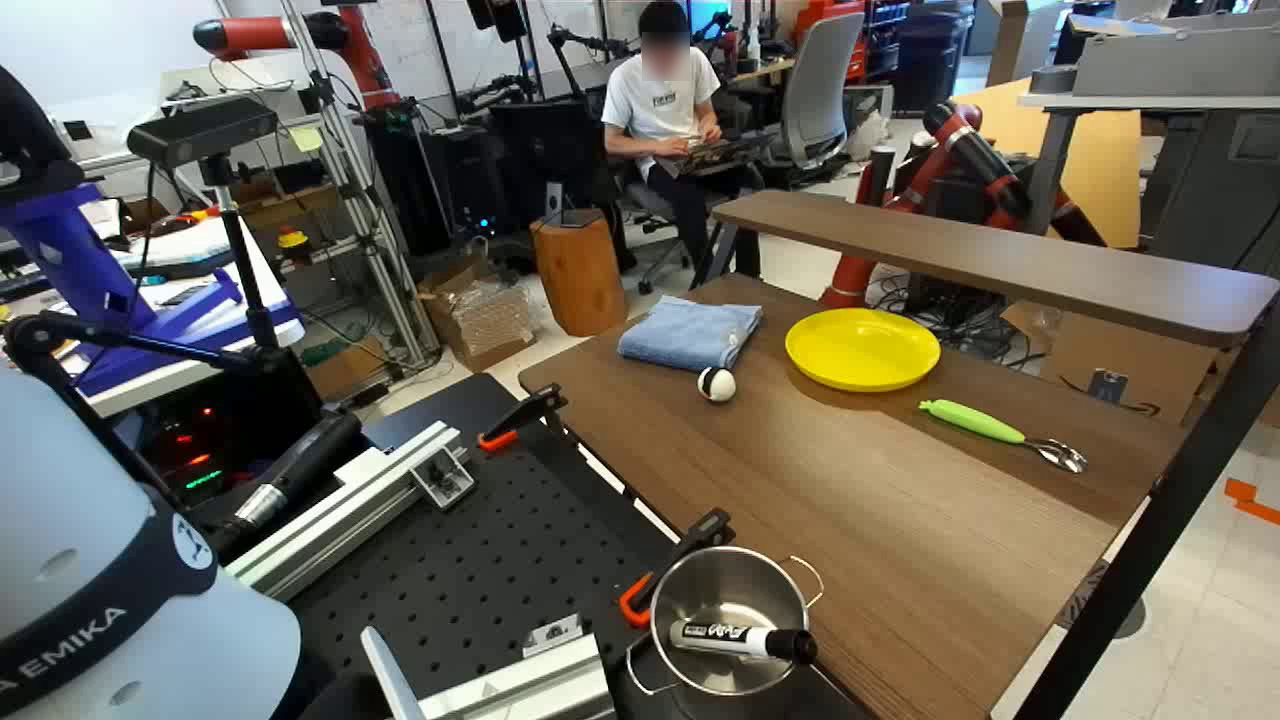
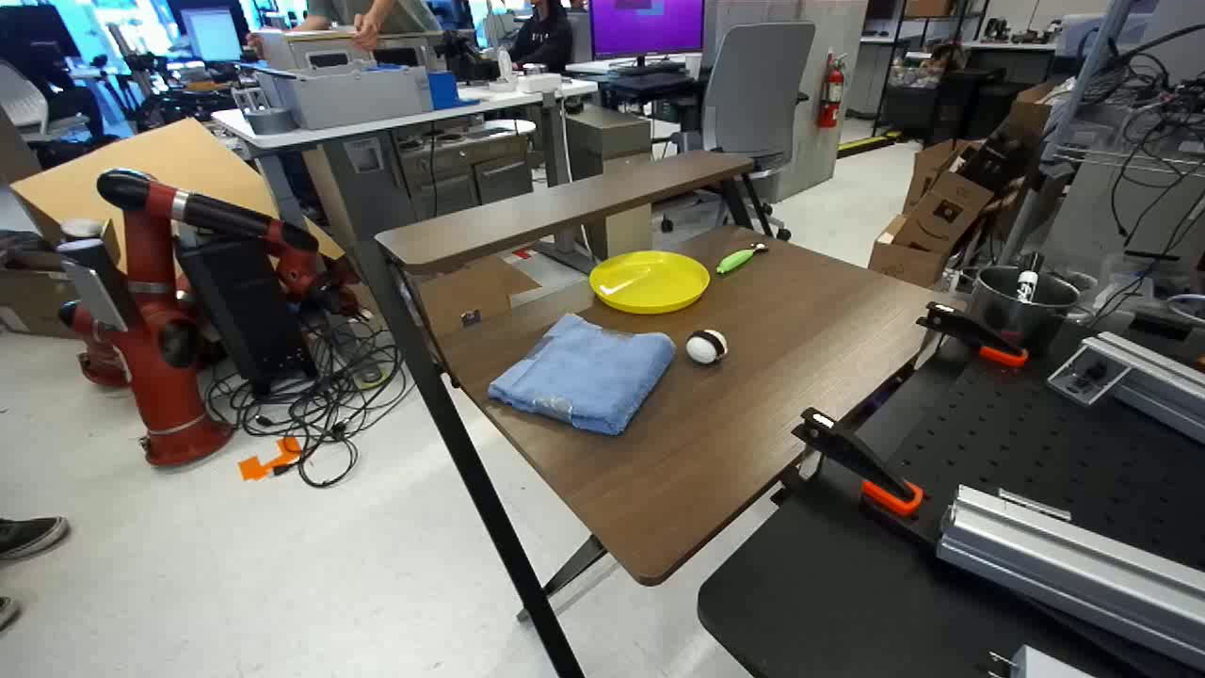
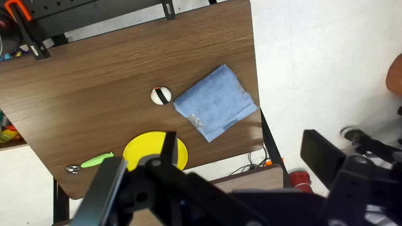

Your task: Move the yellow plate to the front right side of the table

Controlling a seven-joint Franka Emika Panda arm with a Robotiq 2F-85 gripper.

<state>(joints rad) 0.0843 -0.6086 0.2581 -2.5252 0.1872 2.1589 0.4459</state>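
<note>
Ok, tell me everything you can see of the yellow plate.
The plate is round, bright yellow, with a raised rim; it looks like glossy plastic. It lies flat on the table, apparently face up, near the edge by the shelf, between towel and green utensil. Nothing else appears to touch it. The gripper partly hides it in the wrist view.

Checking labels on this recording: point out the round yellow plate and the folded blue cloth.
Round yellow plate (image 1: 862, 348): in an exterior view, on its middle.
Folded blue cloth (image 3: 216, 103): in the wrist view, on its upper face.

All three views share the table (image 1: 855, 480), exteriors looking obliquely, wrist steeply down.
</note>
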